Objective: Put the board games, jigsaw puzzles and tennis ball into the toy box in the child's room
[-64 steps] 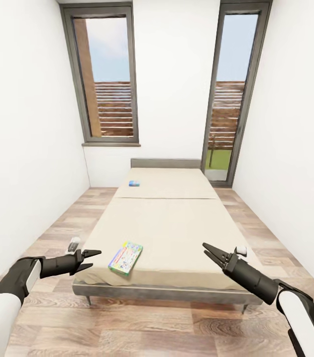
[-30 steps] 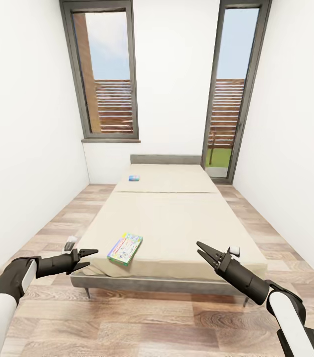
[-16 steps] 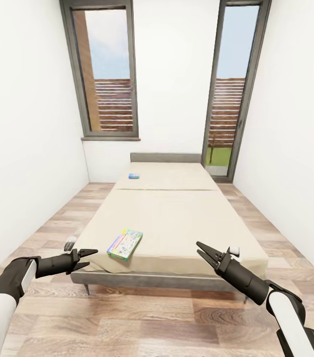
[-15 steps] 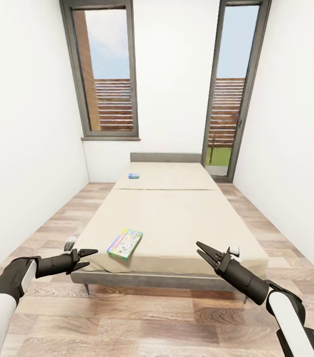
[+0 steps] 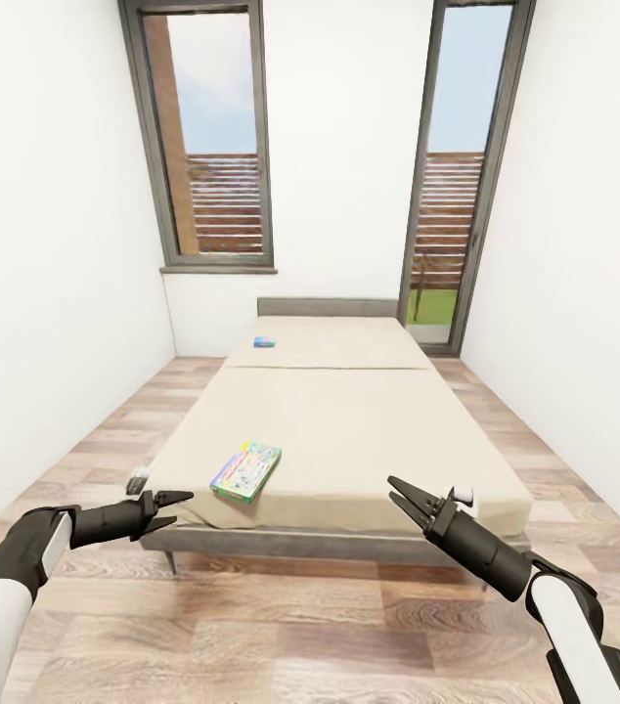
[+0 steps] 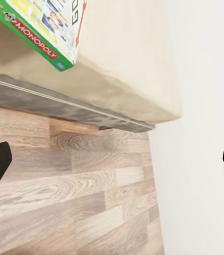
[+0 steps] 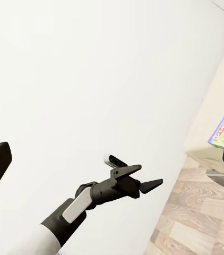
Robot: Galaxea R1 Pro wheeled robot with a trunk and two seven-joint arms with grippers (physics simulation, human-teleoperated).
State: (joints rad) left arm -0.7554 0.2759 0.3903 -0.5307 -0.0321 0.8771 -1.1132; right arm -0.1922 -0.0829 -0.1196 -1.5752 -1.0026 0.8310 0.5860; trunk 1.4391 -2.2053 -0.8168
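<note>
On bed (image 5: 349,420), two board games (image 5: 245,471).

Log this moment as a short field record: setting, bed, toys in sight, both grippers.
setting: narrow white-walled room, wood-plank floor, two tall dark-framed windows
bed: beige bed running lengthwise toward the far wall, grey headboard
large board game: flat on the bed's near end, toward its left side
small blue board game: on the far mattress half, near the headboard
left gripper: open, empty, at the bed's near left corner
right gripper: open, empty, over the bed's near edge
</note>
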